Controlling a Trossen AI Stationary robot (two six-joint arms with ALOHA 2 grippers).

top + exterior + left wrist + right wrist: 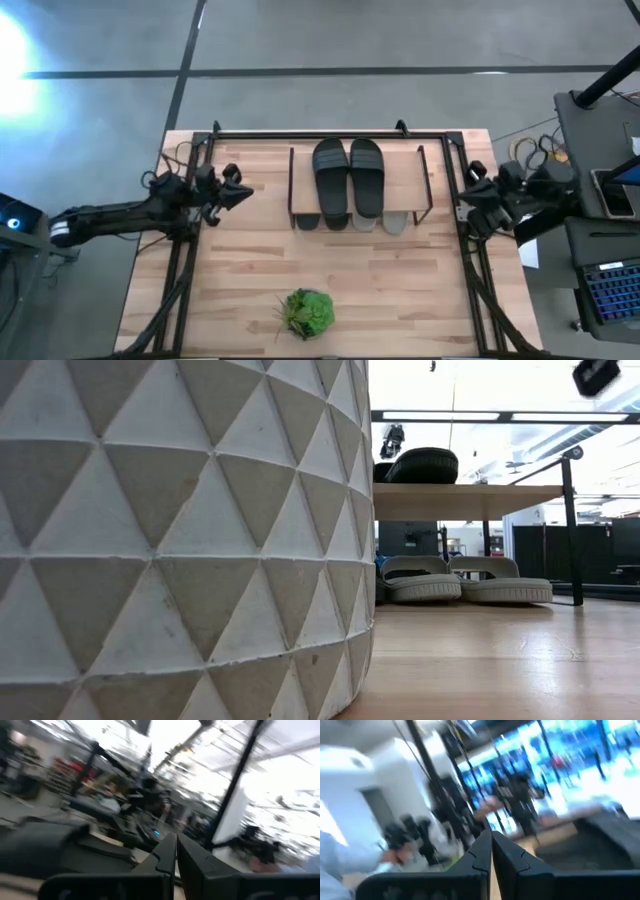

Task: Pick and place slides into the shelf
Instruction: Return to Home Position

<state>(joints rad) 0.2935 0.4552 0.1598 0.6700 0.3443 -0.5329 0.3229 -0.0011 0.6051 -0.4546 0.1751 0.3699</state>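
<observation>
Left gripper (244, 192) clenched empty at table (400, 285) left edge, right gripper (467, 196) clenched empty at right edge, shelf (405, 180) well apart between, black slides (348, 178) on top, grey slides (465, 582) beneath

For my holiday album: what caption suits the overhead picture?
Black slides top the shelf, grey slides beneath, while left hand and right hand wait at either side.

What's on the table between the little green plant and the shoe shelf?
Nothing. In the high view, only bare wooden table lies between the plant and the shelf.
</observation>
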